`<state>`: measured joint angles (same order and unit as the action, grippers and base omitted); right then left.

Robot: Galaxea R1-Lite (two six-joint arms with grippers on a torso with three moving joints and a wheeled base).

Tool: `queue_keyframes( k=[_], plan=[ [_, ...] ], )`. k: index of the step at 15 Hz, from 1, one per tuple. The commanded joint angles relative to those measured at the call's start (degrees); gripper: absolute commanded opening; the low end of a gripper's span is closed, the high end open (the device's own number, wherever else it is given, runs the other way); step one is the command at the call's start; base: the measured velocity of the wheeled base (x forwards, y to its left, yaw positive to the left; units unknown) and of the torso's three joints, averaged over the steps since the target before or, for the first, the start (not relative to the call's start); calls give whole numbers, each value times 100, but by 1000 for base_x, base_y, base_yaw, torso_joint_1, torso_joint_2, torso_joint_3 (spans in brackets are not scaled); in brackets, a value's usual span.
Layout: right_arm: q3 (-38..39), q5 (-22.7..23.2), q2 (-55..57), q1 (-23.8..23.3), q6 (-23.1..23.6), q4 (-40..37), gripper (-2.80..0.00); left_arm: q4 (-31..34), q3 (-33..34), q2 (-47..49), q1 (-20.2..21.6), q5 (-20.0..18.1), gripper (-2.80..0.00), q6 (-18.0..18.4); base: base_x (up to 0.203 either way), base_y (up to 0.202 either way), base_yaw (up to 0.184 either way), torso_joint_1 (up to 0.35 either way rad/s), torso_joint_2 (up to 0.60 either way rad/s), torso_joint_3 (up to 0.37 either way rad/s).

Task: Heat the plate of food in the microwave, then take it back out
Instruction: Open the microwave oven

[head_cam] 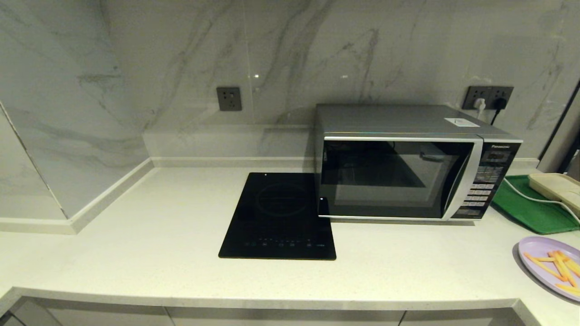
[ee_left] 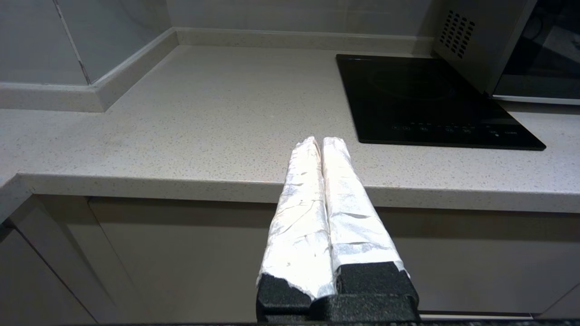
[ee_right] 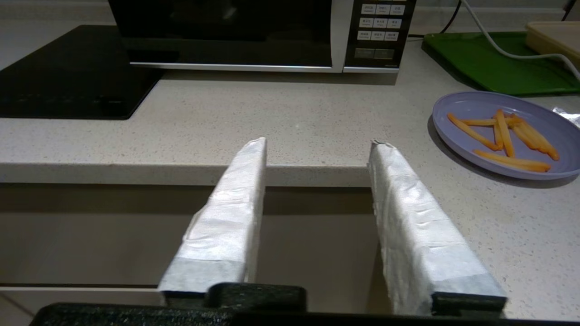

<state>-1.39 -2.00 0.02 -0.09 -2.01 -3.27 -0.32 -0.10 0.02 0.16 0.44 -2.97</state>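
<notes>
Off the counter's (head_cam: 158,235) front edge, the left gripper (ee_left: 321,144) hangs with its 2 taped fingers pressed together, holding nothing. The right gripper (ee_right: 319,145) also sits at the front edge, fingers spread apart and empty. The plate of food (head_cam: 539,256) lies near the front right corner. The microwave (head_cam: 408,167), door closed, stands toward the back edge, a black hob (head_cam: 281,217) touching its left side and a green tray (head_cam: 530,210) on its right.

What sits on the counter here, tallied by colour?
Silver: 1, the microwave
Black: 1, the induction hob
Green: 1, the tray
Lilac: 1, the plate of food
Cream: 1, a flat box on the tray
Total: 5
</notes>
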Motion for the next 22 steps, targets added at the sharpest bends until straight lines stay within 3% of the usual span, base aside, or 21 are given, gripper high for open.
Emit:
queue_keyframes(
  k=[1, 6, 10, 12, 13, 16, 19, 22],
  plan=[
    [-1, 33, -2, 0, 34, -33, 0, -3, 1, -2, 2, 9, -280, -1, 0, 0, 0, 0, 0, 0],
    [-242, -5, 43, 0, 126, -28, 0, -3, 1, -2, 2, 1, -280, -9, 0, 0, 0, 0, 0, 0],
    [-2491, 26, 1796, -2, -620, -241, 0, -3, 1, -2, 2, 0, -280, -1, 0, 0, 0, 0, 0, 0],
    [-3443, -107, 2850, -21, -655, -287, 0, -3, 1, -2, 2, 9, -280, -10, 0, 0, 0, 0, 0, 0],
    [-3816, -331, 3332, -32, -558, -318, 0, -3, 1, -2, 2, 2, -280, -1, 0, 0, 0, 0, 0, 0],
    [-4879, -1635, 4898, -58, -194, -528, 0, -3, 1, -2, 2, 0, -280, -3, 0, 0, 0, 0, 0, 0],
    [-6225, -2375, 6479, -64, -60, -641, 0, -3, 1, -2, 2, 0, -280, -1, 0, 0, 0, 0, 0, 0],
    [-6819, -3993, 7769, 417, -12, -659, 0, -3, 1, -2, 2, 0, -280, -10, 0, 0, 0, 0, 0, 0]
  ],
)
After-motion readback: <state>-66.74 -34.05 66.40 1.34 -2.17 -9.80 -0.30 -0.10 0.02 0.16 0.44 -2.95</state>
